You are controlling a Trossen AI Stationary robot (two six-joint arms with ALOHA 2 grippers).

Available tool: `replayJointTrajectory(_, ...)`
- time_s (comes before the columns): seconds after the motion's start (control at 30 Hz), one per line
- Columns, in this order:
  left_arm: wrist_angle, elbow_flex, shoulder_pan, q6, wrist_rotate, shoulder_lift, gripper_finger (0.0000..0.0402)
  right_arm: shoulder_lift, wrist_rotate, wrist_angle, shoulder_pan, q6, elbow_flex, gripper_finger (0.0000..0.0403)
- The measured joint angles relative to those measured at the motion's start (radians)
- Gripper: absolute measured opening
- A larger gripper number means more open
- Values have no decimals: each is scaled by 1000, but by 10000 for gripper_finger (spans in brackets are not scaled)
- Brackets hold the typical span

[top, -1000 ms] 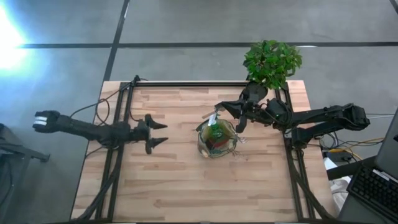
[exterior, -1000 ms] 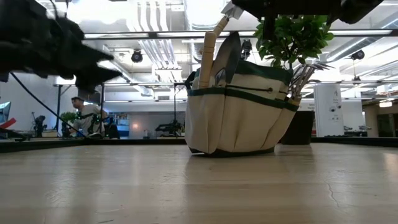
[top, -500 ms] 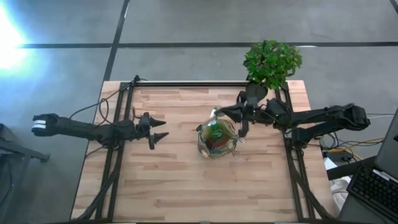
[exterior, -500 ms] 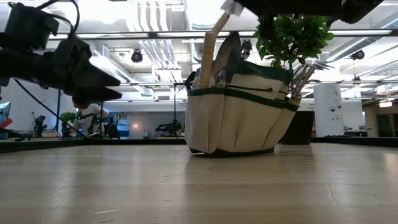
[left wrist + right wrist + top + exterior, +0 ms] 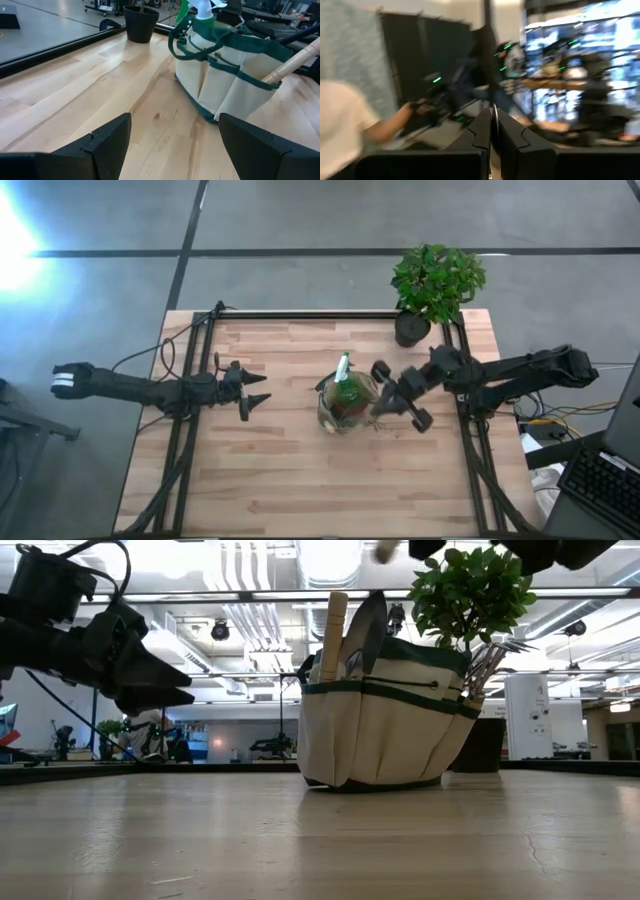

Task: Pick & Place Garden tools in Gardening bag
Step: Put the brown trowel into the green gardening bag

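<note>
The gardening bag (image 5: pixel 348 402) is a round cream tote with dark green trim, standing on its base at mid-table; it also shows in the low view (image 5: pixel 385 715) and the left wrist view (image 5: pixel 225 70). Tools stand in it: a wooden handle (image 5: pixel 333 635), a trowel blade (image 5: pixel 370 625), fork tines (image 5: pixel 497 652) and a white-and-green spray bottle (image 5: pixel 343 366). My left gripper (image 5: pixel 258 390) is open and empty, left of the bag, pointing at it. My right gripper (image 5: pixel 392 398) is beside the bag's right side, above table height; its fingers (image 5: pixel 492 130) are shut on a thin tool with a wooden handle.
A potted green plant (image 5: pixel 436 280) in a black pot (image 5: pixel 410 328) stands at the table's far right corner. Black frame rails run along the left and right sides. People show in the room beyond the table (image 5: pixel 135 725) (image 5: pixel 350 125).
My right gripper has left its place over the bag's far right rim, swung toward the table's near edge to the bag's right side, and turned about; its wrist view is blurred. My left gripper has come down slightly. The bag has stayed put.
</note>
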Motion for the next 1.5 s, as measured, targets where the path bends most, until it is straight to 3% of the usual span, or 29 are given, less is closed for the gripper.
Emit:
replayJointTrajectory(0.23,-3,0,0,-1,0,0,303,-43,25,-217,161,-130,0,8)
replayJointTrajectory(0.5,-2,-1,0,-1,0,0,303,-48,422,-357,295,-254,0,8)
replayJointTrajectory(0.6,-2,-1,0,-1,0,0,303,-31,508,-382,301,-256,0,8)
replayJointTrajectory(1.5,-3,-1,0,-1,0,0,303,-3,592,-444,296,-342,-1,8)
